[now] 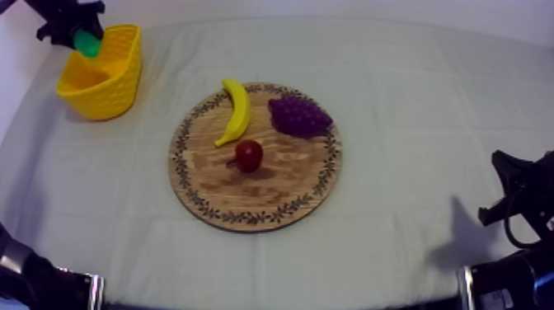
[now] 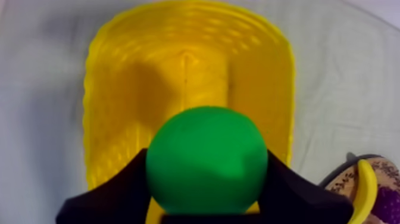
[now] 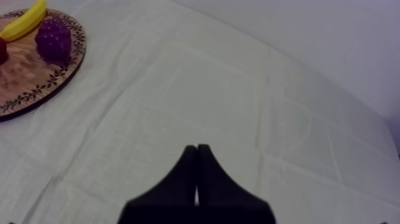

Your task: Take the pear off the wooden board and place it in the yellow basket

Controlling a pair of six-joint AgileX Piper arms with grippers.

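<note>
At the upper left of the top view, the left gripper [image 1: 83, 35] grips the green pear [image 2: 206, 159] between its two black fingers (closed snugly on its sides), just above the open yellow basket [image 1: 111, 86]. At centre frame, the round wooden board [image 1: 272, 191] carries a banana [image 1: 236, 111], a bunch of grapes [image 1: 298, 115] and a small red fruit [image 1: 249, 155]. Low at the right edge, the right gripper [image 3: 197, 149] rests, fingers pressed together, holding nothing.
</note>
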